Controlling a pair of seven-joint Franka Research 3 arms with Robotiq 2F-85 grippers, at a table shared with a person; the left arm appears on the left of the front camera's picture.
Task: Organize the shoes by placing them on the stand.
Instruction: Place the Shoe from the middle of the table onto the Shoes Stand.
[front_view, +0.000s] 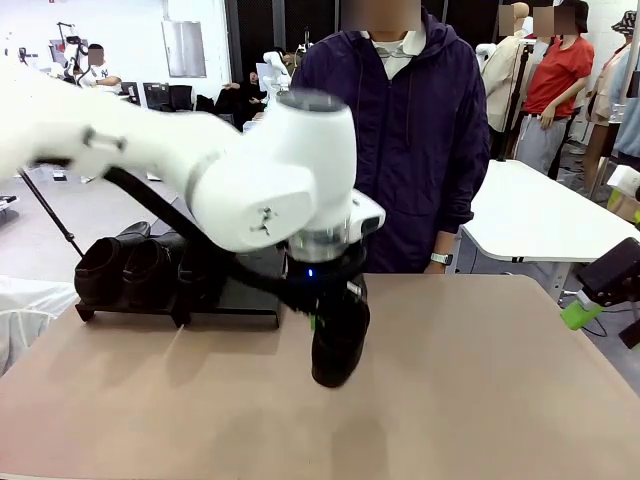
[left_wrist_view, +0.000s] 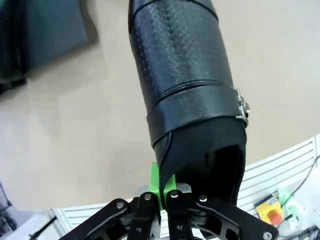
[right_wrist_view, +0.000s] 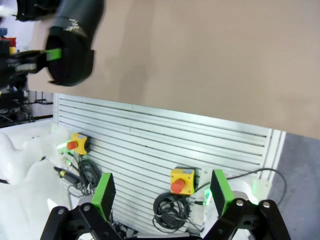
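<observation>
Black glossy shoe (front_view: 339, 340) hangs from the left gripper (front_view: 318, 318), just right of the stand (front_view: 240, 295) holding other shoes (front_view: 125, 268). Left wrist view: green pads (left_wrist_view: 156, 186) pinch its collar (buckle visible). Right wrist view: right gripper (right_wrist_view: 161, 192) spread wide, off the table (right_wrist_view: 200, 60).
</observation>
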